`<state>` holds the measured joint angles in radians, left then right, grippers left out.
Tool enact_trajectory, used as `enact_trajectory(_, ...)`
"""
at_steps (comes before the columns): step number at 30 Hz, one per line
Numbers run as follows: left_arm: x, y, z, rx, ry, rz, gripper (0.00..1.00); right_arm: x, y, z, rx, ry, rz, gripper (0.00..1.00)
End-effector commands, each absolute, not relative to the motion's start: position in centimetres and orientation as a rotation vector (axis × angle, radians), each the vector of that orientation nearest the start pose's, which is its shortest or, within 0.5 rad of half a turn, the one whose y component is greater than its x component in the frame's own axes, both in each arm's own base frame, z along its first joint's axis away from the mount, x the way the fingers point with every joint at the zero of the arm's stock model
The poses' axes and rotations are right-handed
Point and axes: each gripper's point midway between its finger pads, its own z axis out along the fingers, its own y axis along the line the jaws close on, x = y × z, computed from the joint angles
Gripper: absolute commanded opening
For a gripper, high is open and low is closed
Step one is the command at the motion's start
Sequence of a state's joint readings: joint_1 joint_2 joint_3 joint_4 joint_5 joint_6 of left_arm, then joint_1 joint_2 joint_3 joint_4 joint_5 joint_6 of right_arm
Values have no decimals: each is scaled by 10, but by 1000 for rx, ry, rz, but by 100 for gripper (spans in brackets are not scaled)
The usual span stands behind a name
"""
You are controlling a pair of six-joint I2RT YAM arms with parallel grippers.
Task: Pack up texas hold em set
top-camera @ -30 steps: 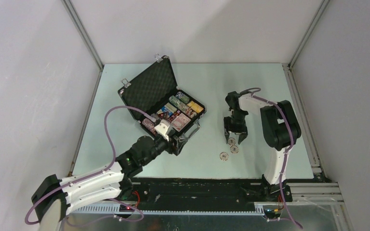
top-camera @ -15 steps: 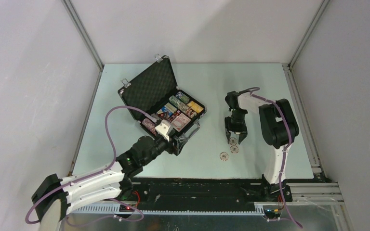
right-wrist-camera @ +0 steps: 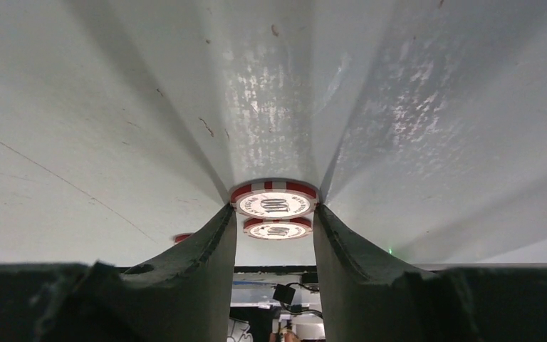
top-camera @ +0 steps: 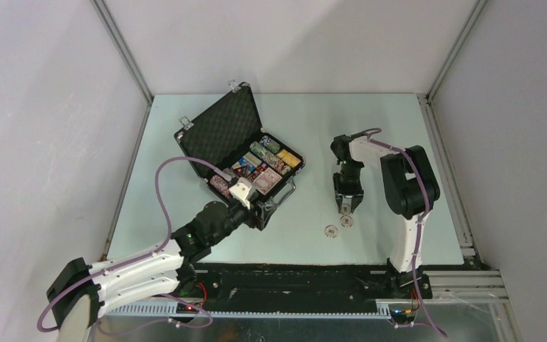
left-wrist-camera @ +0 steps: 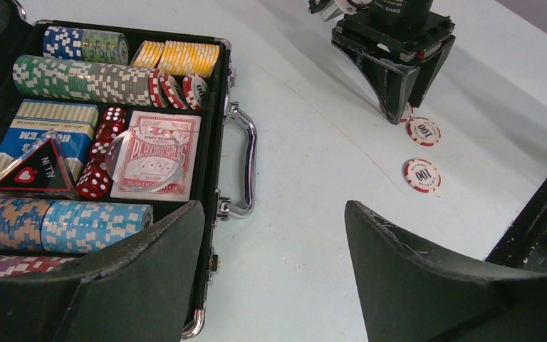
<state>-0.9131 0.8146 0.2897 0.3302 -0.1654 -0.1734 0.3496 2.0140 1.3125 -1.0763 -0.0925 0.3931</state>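
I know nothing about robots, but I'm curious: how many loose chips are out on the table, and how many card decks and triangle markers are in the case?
Red-and-white poker chips loose on the table: 3
Card decks in the case: 2
"All in" triangle marker: 1
Total: 6

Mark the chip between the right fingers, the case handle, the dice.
chip [right-wrist-camera: 273, 201], right wrist view, top face.
case handle [left-wrist-camera: 248, 160], left wrist view, bar's middle.
dice [left-wrist-camera: 94, 179], left wrist view, nearest die.
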Motion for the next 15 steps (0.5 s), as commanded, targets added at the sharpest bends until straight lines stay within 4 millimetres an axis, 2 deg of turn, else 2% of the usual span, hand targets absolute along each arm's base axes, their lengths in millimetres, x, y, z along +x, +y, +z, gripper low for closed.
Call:
enact_trajectory(1, 217, -234, 162, 514, 1673, -619, 80, 278, 135, -3, 28, 3218, 32, 30)
enact_trajectory(10, 218, -238, 159, 523, 1691, -617, 80, 283, 142, 32, 34, 3112, 58, 29)
enact_trajectory(15, 219, -238, 158, 524, 1697, -613, 80, 272, 142, 40, 32, 3128, 74, 29)
